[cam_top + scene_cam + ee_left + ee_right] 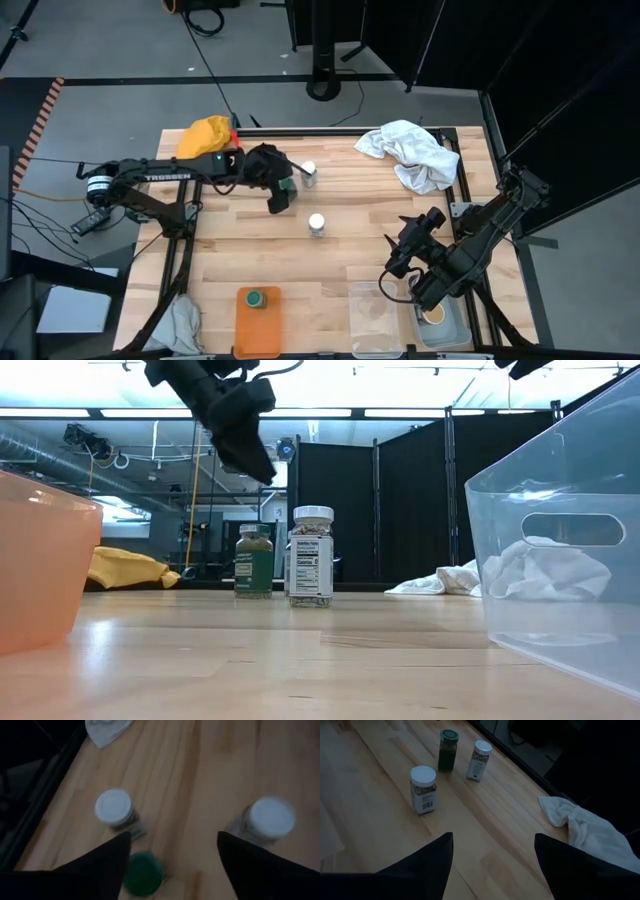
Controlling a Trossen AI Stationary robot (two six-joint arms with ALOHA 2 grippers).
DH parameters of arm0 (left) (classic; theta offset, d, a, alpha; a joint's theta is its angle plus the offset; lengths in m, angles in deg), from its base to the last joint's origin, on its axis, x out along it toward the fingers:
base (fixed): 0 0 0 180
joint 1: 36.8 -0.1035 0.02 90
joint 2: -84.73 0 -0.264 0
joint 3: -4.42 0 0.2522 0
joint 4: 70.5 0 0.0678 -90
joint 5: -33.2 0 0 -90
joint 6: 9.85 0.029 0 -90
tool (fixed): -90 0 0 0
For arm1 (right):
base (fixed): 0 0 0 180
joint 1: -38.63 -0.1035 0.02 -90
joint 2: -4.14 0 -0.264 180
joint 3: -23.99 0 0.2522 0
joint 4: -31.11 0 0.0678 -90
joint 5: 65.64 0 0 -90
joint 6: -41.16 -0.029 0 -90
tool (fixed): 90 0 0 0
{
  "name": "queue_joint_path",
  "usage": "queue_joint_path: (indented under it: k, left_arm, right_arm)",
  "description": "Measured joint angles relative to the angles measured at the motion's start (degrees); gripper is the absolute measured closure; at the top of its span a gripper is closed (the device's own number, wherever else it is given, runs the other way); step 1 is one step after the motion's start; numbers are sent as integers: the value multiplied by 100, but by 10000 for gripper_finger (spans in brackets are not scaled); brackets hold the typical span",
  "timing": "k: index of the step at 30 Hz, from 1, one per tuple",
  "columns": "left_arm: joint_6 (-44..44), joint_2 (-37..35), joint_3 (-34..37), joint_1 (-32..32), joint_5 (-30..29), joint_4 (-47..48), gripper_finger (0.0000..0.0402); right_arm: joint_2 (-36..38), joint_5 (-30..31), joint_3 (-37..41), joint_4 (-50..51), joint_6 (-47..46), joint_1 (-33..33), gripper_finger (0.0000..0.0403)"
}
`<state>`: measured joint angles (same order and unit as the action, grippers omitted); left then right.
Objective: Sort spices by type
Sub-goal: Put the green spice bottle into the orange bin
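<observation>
Three jars stand on their bases mid-table: a green-lidded jar (142,874) and two white-lidded jars (309,172) (317,224). Seen from the right wrist, they are the green-lidded one (448,747) and the white-lidded ones (480,752) (423,787). My left gripper (278,198) is open and hovers above the green-lidded jar; the low view shows this gripper (240,430) well over the jar tops. Another green-lidded jar (255,298) stands in the orange tray (258,330). A tan-lidded jar (435,313) sits in the grey tray (452,335). My right gripper (398,266) is open above the table's near right part.
A clear tray (378,318) lies between the orange and grey trays at the near edge. A white cloth (410,150) lies at the far right, a yellow cloth (205,135) at the far left, a grey cloth (180,322) hangs off the near left corner.
</observation>
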<state>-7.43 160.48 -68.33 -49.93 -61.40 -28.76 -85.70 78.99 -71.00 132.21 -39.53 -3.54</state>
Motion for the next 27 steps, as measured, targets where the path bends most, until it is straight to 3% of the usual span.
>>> queue_joint_path:
  k: [9,15,27]
  left_arm:
    - [312,507,0,0,-88,200,32]
    - [207,888,0,0,-605,202,30]
    - [-288,1694,31,-2,-575,212,30]
  right_arm:
    - [0,33,0,0,96,0,115]
    - [0,-39,0,-4,80,0,111]
    - [-1,-72,0,-8,75,0,113]
